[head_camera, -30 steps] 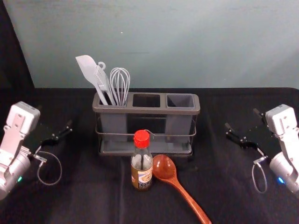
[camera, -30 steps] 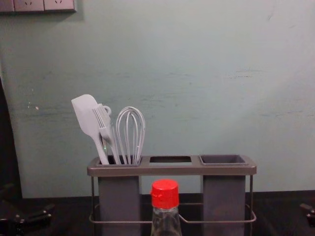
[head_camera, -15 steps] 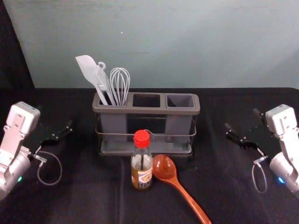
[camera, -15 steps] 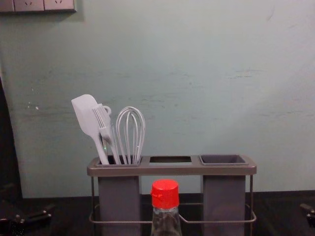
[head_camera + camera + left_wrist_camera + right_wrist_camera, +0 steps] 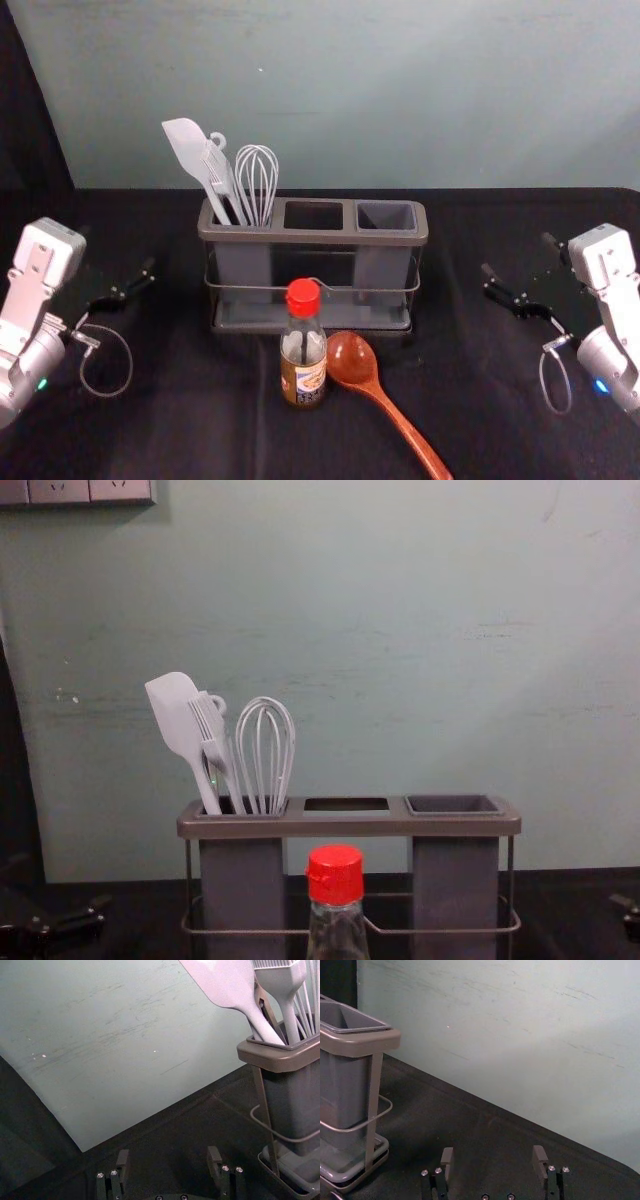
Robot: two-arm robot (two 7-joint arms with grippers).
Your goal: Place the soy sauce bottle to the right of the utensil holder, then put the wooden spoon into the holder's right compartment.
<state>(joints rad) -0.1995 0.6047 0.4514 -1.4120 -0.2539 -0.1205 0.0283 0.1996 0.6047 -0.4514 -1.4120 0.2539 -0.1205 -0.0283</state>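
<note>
Black cloth (image 5: 190, 430) underlies the utensil holder (image 5: 315, 238). Left of it, the left gripper (image 5: 117, 252), 2 fingers apart; in front, the soy sauce bottle (image 5: 303, 365), hiding some base, and wooden spoon (image 5: 352, 360), handle end cut off; right, the right gripper (image 5: 518, 255), 2 fingers apart.

On the table (image 5: 180, 430), the utensil holder (image 5: 320, 238) is flanked by the left gripper (image 5: 116, 250) and the right gripper (image 5: 518, 254), both set apart from it. In its left compartment a spatula (image 5: 187, 142), a brush (image 5: 218, 170) and a whisk (image 5: 257, 182) are held, the whisk placed rightmost. Before the holder the soy sauce bottle (image 5: 304, 350) is stood upright, with the spoon (image 5: 352, 360) laid just to its right, handle pointed nearer and rightward.
</note>
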